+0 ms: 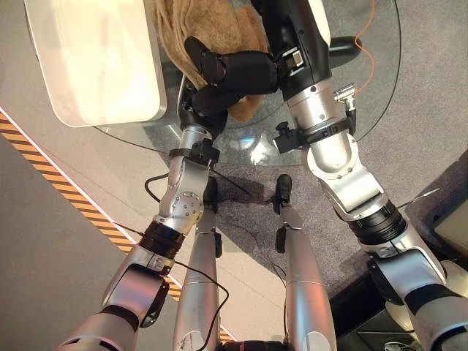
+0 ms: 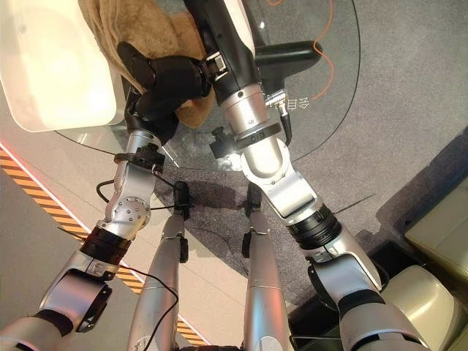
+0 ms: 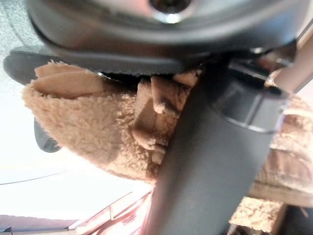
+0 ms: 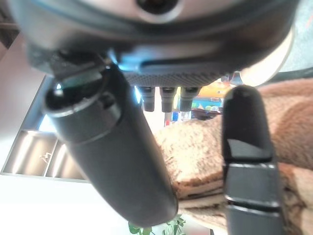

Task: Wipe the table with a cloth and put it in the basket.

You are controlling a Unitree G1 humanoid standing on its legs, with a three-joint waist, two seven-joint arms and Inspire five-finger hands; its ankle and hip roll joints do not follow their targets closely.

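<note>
The cloth is held up: the right hand (image 1: 219, 67) is closed on the tan cloth (image 1: 197, 29) above the glass bench (image 1: 380, 51), the left hand's (image 1: 201, 106) fingers are hidden, and the white basket (image 1: 95, 58) waits.

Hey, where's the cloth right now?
The brown cloth is held bunched above the glass table at the far edge of the eye views, right of the white basket, with the right hand and left hand on its near side.

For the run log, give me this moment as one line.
stage: holding cloth up | cloth: tan, above glass table | left hand: at cloth's near edge | right hand: on cloth | basket: white, beside cloth
</note>
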